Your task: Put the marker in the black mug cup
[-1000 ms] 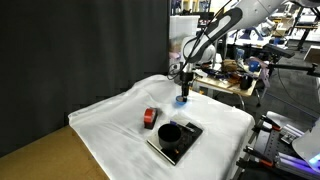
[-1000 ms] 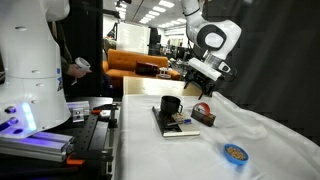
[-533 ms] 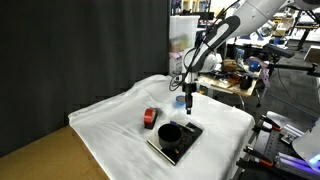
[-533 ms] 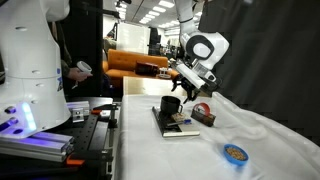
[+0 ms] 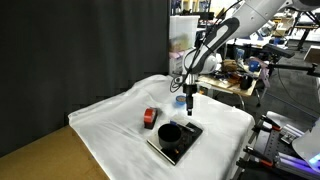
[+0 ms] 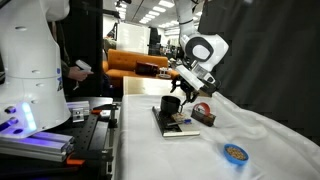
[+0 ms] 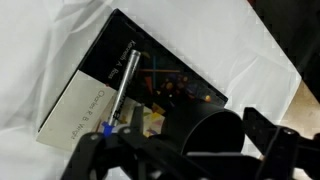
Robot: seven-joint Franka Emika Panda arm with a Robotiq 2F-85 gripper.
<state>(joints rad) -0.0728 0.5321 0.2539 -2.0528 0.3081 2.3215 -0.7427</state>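
The marker (image 7: 122, 88) is a slim silver pen with a blue tip, lying on a flat black book (image 7: 95, 85). On the same book stands the black mug cup (image 7: 215, 140), squat with a wide dark mouth, seen in both exterior views (image 5: 170, 131) (image 6: 170, 105). My gripper (image 7: 197, 124) is open and holds nothing, its fingers (image 7: 262, 128) either side of the mug's rim in the wrist view. In both exterior views the gripper (image 5: 188, 97) (image 6: 184, 90) hangs just above and beside the mug.
The book (image 5: 178, 142) lies on a table under a rumpled white cloth (image 5: 110, 125). A red object (image 5: 150, 117) (image 6: 205, 113) sits near the mug. A blue round bowl (image 6: 235, 152) lies nearer the cloth's edge. Lab furniture and my own base (image 6: 30, 70) surround the table.
Over the last second the arm came down and across to the mug. In the last half second it has barely moved. The jaws stayed open.
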